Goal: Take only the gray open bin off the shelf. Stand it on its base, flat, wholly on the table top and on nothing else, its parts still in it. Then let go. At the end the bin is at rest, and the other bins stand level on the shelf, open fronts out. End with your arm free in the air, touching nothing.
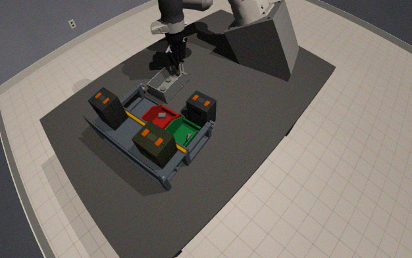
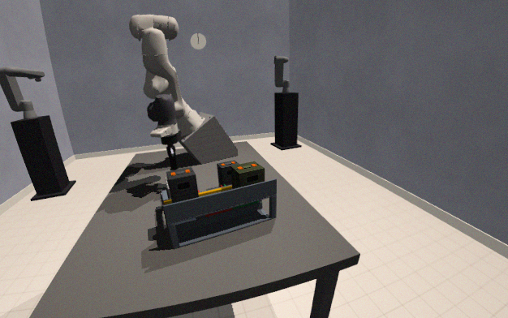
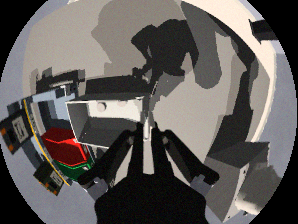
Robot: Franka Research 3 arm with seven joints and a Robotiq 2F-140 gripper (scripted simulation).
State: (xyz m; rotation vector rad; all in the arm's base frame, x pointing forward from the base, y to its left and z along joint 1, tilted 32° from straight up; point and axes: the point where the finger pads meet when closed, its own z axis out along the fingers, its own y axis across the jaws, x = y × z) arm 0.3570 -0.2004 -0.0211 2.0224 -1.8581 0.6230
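Observation:
The gray open bin (image 1: 168,84) is outside the shelf (image 1: 148,135), just past its open front on the side toward the robot base. Small gray parts (image 1: 163,87) lie in it. My gripper (image 1: 179,70) comes down from above and is shut on the bin's right side wall. In the wrist view the fingers pinch that wall, with the bin (image 3: 107,119) to their left. I cannot tell whether the bin's base touches the table. The red bin (image 1: 161,115) and green bin (image 1: 182,129) stand side by side in the shelf, each holding a part.
Three dark lidded boxes with orange latches stand on or by the shelf: one at the left (image 1: 106,106), one at the front (image 1: 154,143), one at the right (image 1: 201,106). The robot's slanted gray base (image 1: 263,43) stands behind the bin. Two black pedestals with small gray robot arms are on the floor.

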